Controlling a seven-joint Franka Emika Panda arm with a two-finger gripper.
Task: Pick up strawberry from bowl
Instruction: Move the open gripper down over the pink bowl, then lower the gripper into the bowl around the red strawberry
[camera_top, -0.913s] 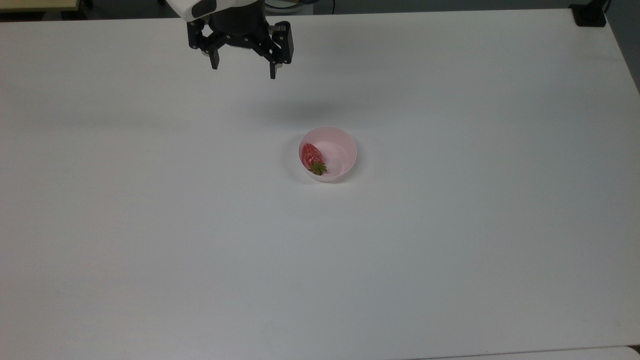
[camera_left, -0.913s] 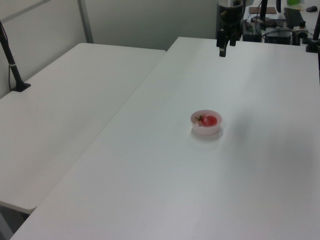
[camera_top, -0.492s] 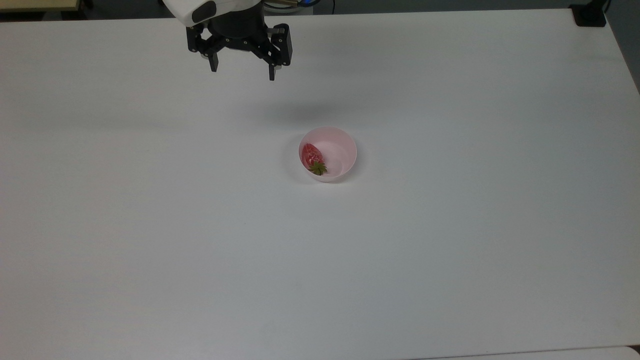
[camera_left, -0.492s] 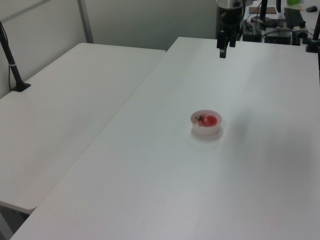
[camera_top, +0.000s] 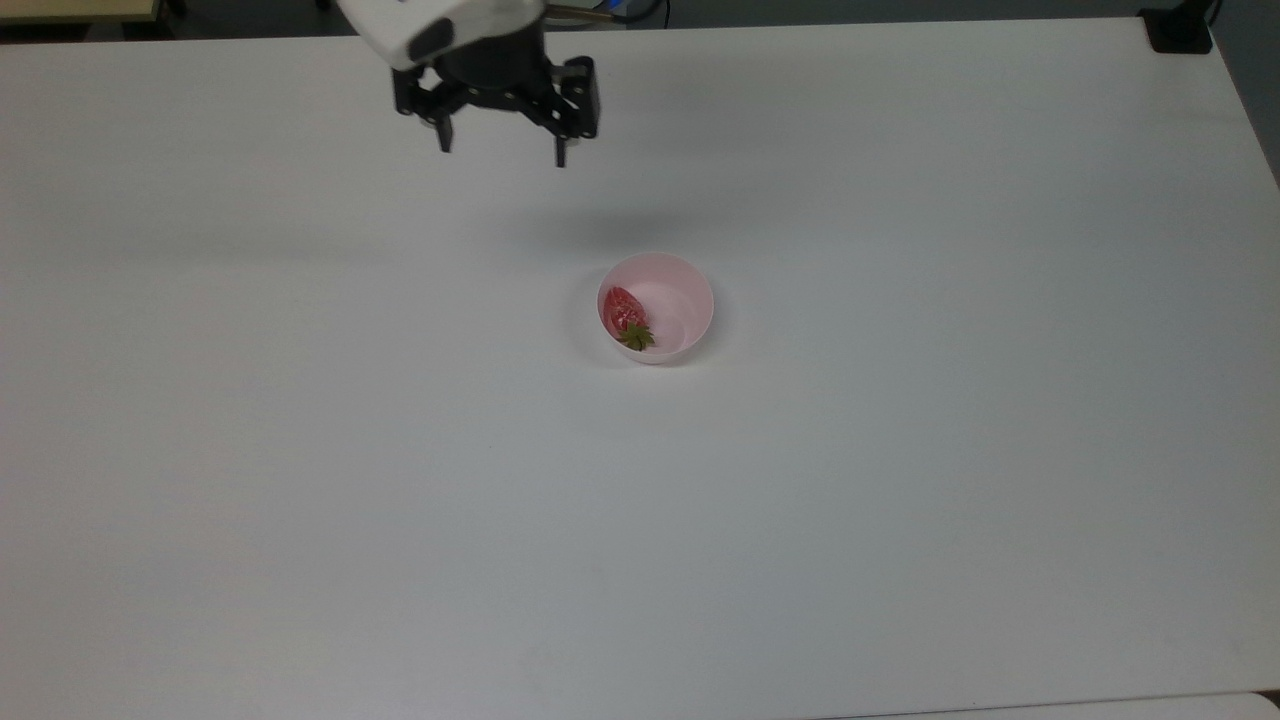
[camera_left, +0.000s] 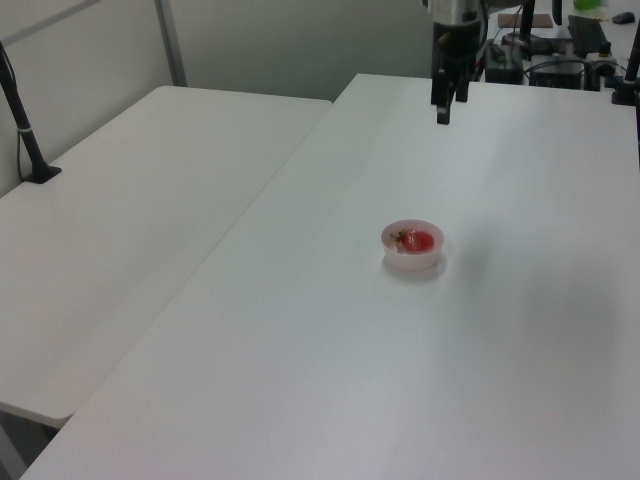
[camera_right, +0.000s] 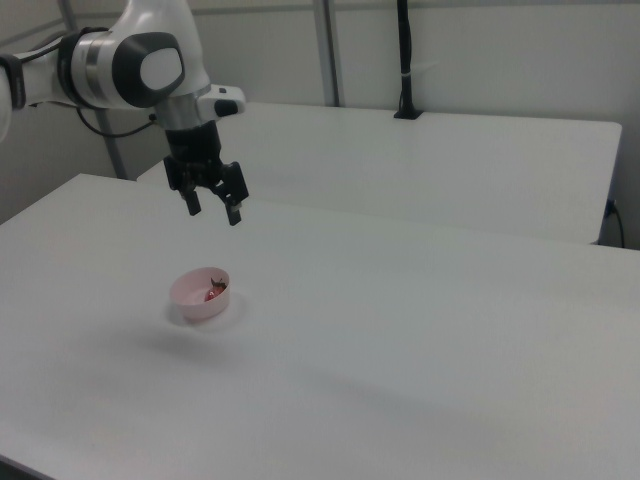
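My gripper (camera_top: 503, 155) is hanging with its fingers spread apart and nothing between them, above the white table (camera_top: 900, 500). The strawberry (camera_top: 626, 312) is lying in the pink bowl (camera_top: 690, 300), against the wall on the top view's left, well apart from my gripper.

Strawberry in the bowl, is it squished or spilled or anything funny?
No, nothing stands out. The strawberry lies whole inside the pink bowl, which sits upright on the table. The pincer hangs open above the table, away from the bowl.

bowl: the bowl (camera_top: 690, 300), pale pink, round, upright, near the middle of the white table.
strawberry: the strawberry (camera_top: 625, 312), glossy red, green cap, lying against the wall on the top view's left side.
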